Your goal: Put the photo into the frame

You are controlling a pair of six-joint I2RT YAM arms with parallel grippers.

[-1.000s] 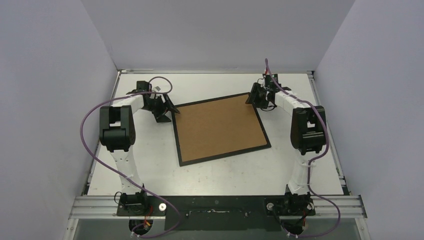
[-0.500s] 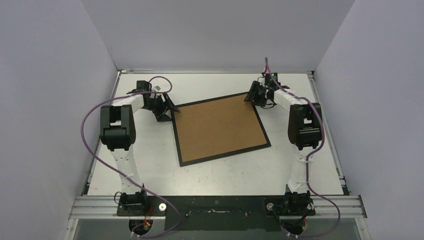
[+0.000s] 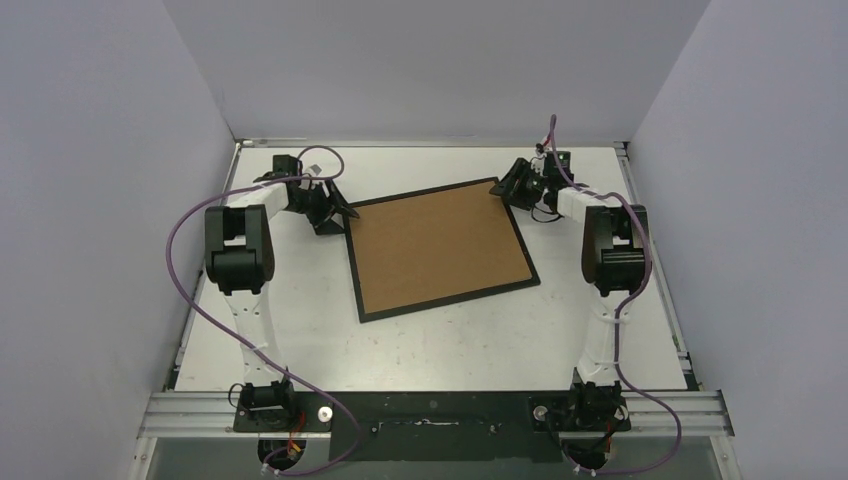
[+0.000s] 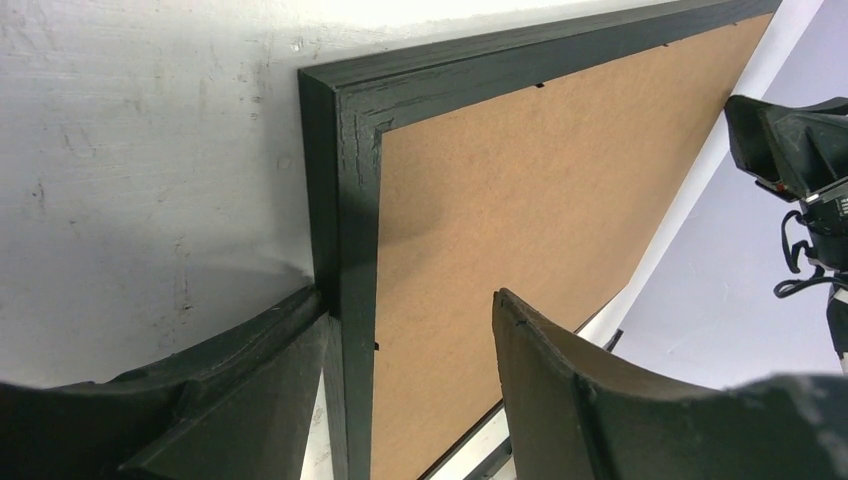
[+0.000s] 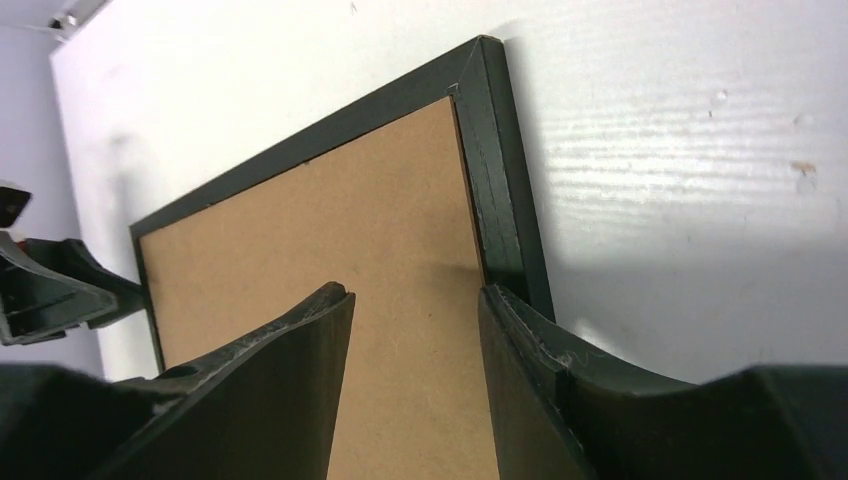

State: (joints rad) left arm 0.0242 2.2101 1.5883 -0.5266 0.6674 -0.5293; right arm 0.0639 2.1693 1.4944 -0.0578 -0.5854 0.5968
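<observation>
The black frame (image 3: 451,301) lay face down on the counter (image 3: 450,350) between the two claws, its brown cardboard backing (image 3: 435,245) turned upward. The left claw (image 4: 405,298) stood spread open astride the frame's rail by the corner nearest it, one finger against the rail's outer side and the other over the backing. The right claw (image 5: 415,292), likewise open, straddled the rail at its own nearest corner.

I count one black frame (image 4: 340,220) with one brown board (image 3: 437,247) in it. I count two arms, the left arm (image 3: 235,250) and the right arm (image 3: 612,250). I count two grippers, the left gripper (image 4: 408,300) and the right gripper (image 5: 415,292). I count one white table (image 3: 440,350).
</observation>
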